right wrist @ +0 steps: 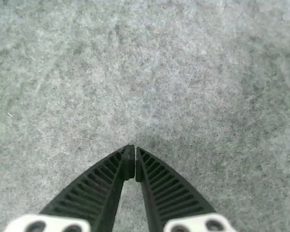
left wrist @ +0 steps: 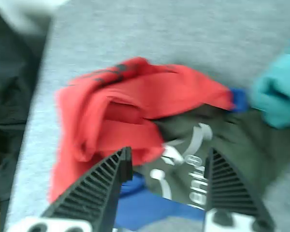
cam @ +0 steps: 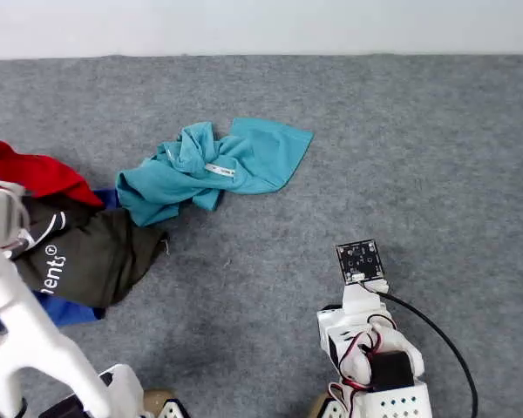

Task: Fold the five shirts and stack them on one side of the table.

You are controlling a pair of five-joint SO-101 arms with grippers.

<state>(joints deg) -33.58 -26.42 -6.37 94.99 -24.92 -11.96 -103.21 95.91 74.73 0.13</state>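
Right claw pinched fully closed, empty, parked low over bare grey felt worktop near its base, likely idle to keep clear. Left claw spread wide, gripping nothing, passes above heap at worktop's left edge: crumpled red cotton shirt overlapping dark olive shirt with white print, bright blue shirt underneath. Still moving, not yet lined up to pick. Farther out, crumpled teal shirt just beside heap, mid-worktop, unfolded. Nothing stacked yet.

Soft, even light leaves faint shadows beside the teal shirt.
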